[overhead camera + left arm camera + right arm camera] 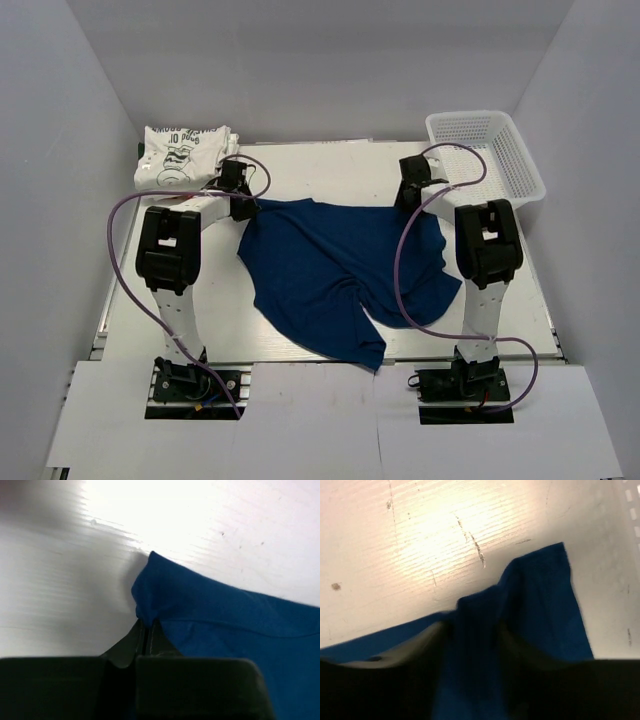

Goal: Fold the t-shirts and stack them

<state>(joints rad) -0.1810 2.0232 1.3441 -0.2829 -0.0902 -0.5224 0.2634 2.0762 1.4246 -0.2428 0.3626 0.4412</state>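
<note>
A large navy-blue t-shirt (335, 270) lies spread and rumpled on the middle of the table. My left gripper (243, 203) is shut on its far left corner; the left wrist view shows the fingers (141, 635) pinched together on the blue cloth (210, 615). My right gripper (410, 203) is closing on its far right edge; in the right wrist view a fold of the cloth (480, 630) bunches between the fingers (417, 640). A pile of folded white t-shirts (182, 153) with dark lettering and a cartoon print sits at the far left corner.
A white plastic mesh basket (487, 148) stands at the far right corner. White walls close in the table on the left, right and back. The arms' cables loop over the table beside the shirt.
</note>
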